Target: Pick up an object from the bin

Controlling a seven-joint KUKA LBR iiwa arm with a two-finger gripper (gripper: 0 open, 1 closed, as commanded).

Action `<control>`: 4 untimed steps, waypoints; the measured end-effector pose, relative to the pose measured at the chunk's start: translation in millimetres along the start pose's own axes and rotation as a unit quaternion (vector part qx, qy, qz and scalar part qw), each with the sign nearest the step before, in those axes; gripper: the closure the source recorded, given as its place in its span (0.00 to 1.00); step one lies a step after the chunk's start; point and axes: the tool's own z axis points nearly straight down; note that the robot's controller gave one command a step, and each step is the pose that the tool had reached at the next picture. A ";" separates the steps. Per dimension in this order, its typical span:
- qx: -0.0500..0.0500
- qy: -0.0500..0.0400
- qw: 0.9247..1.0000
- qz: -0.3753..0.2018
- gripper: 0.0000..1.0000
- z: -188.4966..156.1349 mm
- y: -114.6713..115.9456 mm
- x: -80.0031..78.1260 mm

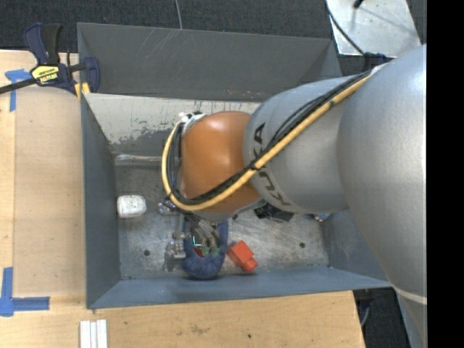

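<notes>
While the 2 fingers (174, 254) of my gripper (191, 256) stand apart, low by the bin's front wall (217, 287), a blue rounded thing (204, 269) lies under them. I judge it soft and light, best pinched mid-body. An orange block (243, 256) lies just beside it.

the bin (100, 216) is blue-grey, its floor scuffed pale and speckled with dark marks. the arm (377, 143) is silver-grey with black lettering, its wrist cover (210, 154) glossy orange, crossed by a yellow cable (304, 125) beside a black one. in the bin lie a white roll (131, 206), a red-orange block (243, 256), a blue thing (204, 267) (green and red flecks just above it) and a black piece (274, 212).
</notes>
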 end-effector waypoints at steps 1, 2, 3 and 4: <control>-0.004 -0.006 0.999 -0.039 0.00 57.6 -66.5 -21.1; -0.003 -0.010 0.995 -0.096 0.00 55.3 -121.9 -20.2; -0.003 -0.005 0.987 -0.163 0.00 55.1 -164.0 -74.9; -0.012 -0.001 0.971 -0.238 0.00 56.3 -212.3 -111.1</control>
